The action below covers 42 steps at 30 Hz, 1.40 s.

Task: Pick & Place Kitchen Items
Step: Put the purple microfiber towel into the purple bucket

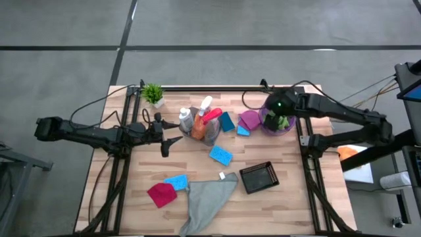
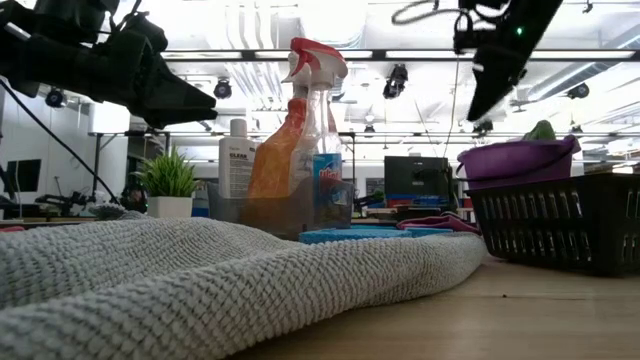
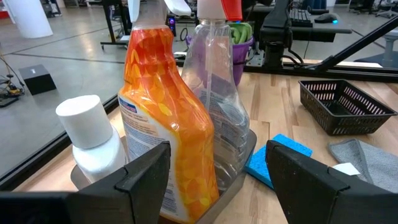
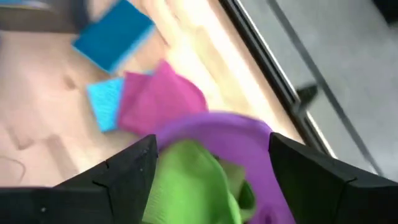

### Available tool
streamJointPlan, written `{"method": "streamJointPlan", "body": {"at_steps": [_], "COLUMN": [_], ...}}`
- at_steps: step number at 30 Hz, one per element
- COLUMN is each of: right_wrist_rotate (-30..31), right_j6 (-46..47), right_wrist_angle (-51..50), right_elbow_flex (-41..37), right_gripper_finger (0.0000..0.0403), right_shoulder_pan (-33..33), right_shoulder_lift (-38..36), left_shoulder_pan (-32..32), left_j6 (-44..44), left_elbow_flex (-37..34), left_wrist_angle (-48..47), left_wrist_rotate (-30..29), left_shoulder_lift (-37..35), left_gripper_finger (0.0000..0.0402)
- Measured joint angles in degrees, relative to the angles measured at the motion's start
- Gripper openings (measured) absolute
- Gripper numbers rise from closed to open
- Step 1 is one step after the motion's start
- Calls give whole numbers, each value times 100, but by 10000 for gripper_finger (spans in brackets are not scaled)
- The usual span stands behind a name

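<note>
The bowl (image 4: 249,149) hides most of my green cloth (image 4: 186,186); right gripper (image 4: 211,174) spread, empty; left gripper (image 3: 217,180) apart, empty.

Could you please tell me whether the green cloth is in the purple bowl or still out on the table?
In: the green cloth sits inside the purple bowl, under the open right gripper.

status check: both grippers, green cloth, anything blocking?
Right gripper open above purple bowl, green cloth lying in the bowl. Left gripper open, empty, facing the orange bottle in the grey bin. Nothing blocking.
</note>
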Motion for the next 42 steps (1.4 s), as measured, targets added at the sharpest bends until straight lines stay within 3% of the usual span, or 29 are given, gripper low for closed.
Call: {"method": "streamJointPlan", "body": {"at_steps": [12, 24, 27, 42], "right_wrist_rotate": [22, 207, 506, 1150], "right_j6": [-319, -852, -987, -1291], "right_wrist_angle": [296, 625, 701, 1036], "right_elbow_flex": [-22, -24, -24, -28], "right_gripper_finger": [304, 304, 304, 302], "right_shoulder_pan": [1353, 1379, 1379, 1229], "right_shoulder_lift": [1051, 2616, 2944, 3896], "left_shoulder_pan": [0, -1, 0, -1], "left_j6": [3, 1, 1, 1], "left_elbow_flex": [0, 0, 0, 0], "left_wrist_angle": [0, 0, 1, 2], "left_wrist_rotate": [-2, 0, -2, -2], "left_shoulder_lift": [-1, -1, 0, -1], "left_gripper_finger": [264, 264, 264, 264]}}
